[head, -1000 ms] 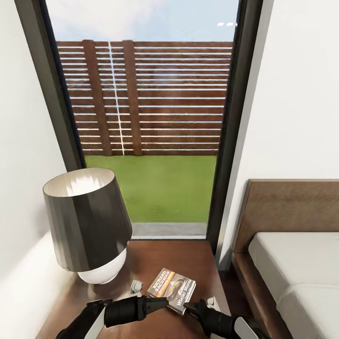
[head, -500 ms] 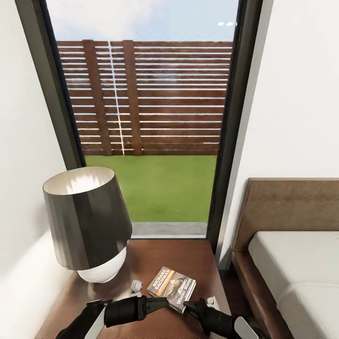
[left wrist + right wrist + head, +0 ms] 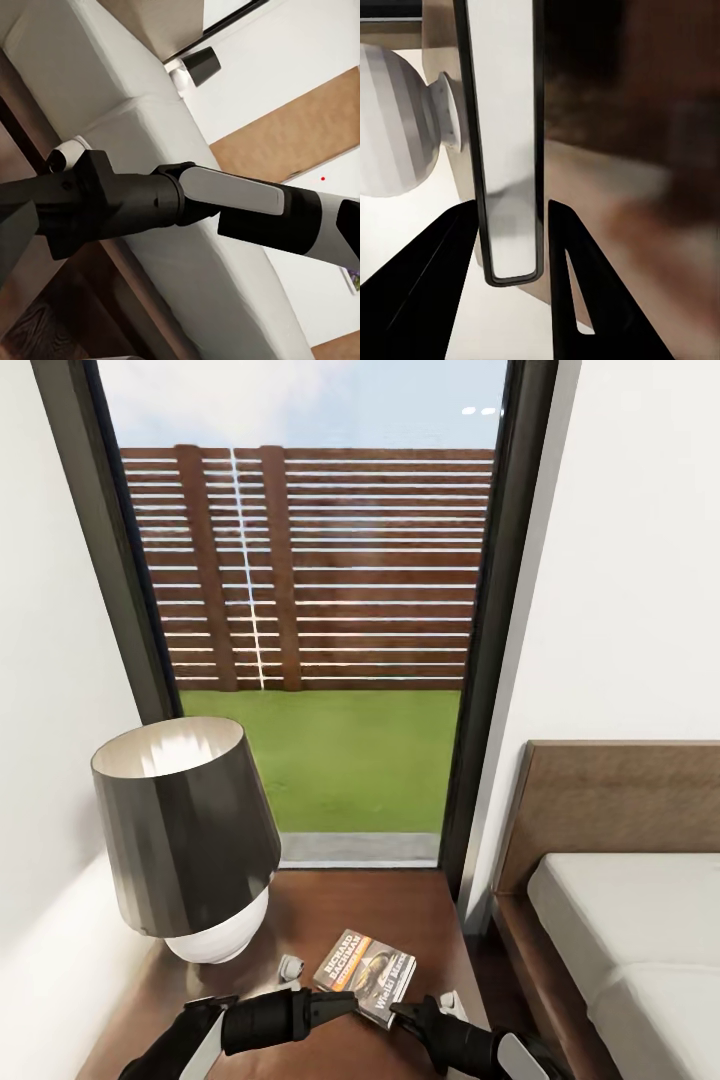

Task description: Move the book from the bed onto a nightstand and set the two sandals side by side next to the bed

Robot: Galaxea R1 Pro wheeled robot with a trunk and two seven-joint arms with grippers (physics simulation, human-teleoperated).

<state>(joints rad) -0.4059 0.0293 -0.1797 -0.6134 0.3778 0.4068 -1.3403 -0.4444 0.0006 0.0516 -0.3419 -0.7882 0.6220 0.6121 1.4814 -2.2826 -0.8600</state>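
Observation:
The book [image 3: 365,972], dark with an orange band, rests tilted at the front of the nightstand [image 3: 380,905]. My right gripper [image 3: 400,1010] is at its near right corner. In the right wrist view the book [image 3: 510,150] stands edge-on between the two dark fingers, which press both covers, so my right gripper [image 3: 512,206] is shut on it. My left gripper [image 3: 350,1000] tapers to one point just left of the book and looks shut with nothing in it. The bed [image 3: 620,920] lies to the right. The sandals are out of view.
A dark-shaded lamp [image 3: 185,840] with a white base fills the nightstand's left half. Two small white objects [image 3: 290,966] lie near the grippers. A tall window [image 3: 320,610] is behind, white walls on both sides. The right arm [image 3: 225,199] crosses over the bed [image 3: 135,127].

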